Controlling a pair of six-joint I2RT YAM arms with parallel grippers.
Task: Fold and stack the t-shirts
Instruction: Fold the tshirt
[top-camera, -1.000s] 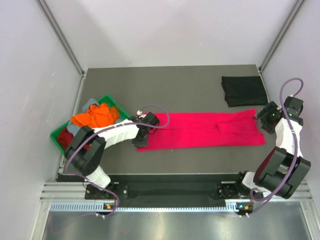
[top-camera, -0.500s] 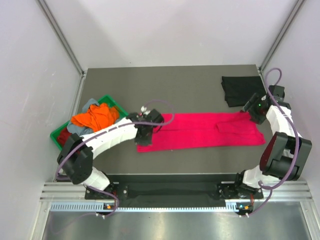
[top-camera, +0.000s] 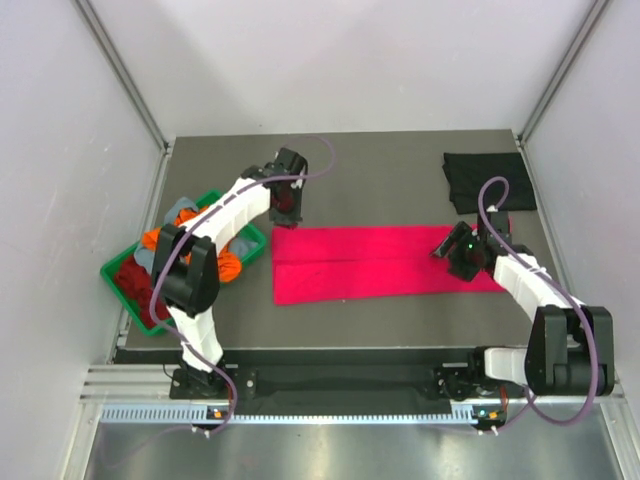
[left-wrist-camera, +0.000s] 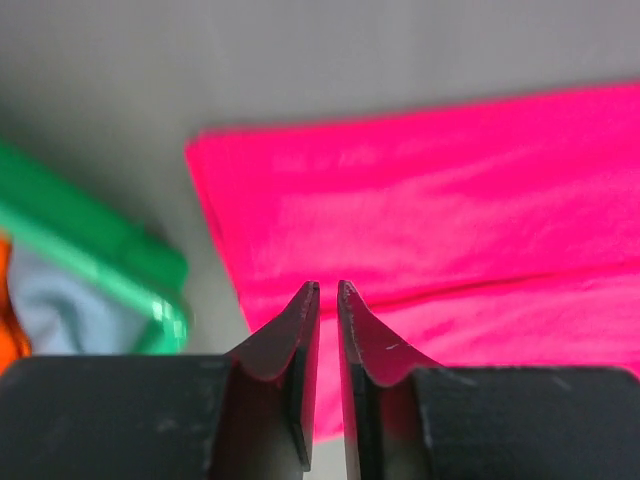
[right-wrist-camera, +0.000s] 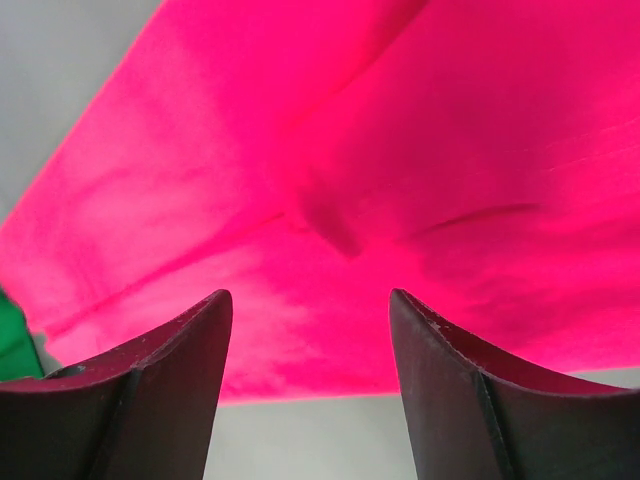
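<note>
Pink tee — lies across the table, long axis left to right | right gripper gapes empty over its right end; we judge it nearer | left gripper barely parted, empty, by the far-left corner

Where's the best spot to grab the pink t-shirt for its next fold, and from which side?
Probably the short left end of the pink t-shirt, by its corners. It lies flat as a long band, and the left gripper hangs over that end.
</note>
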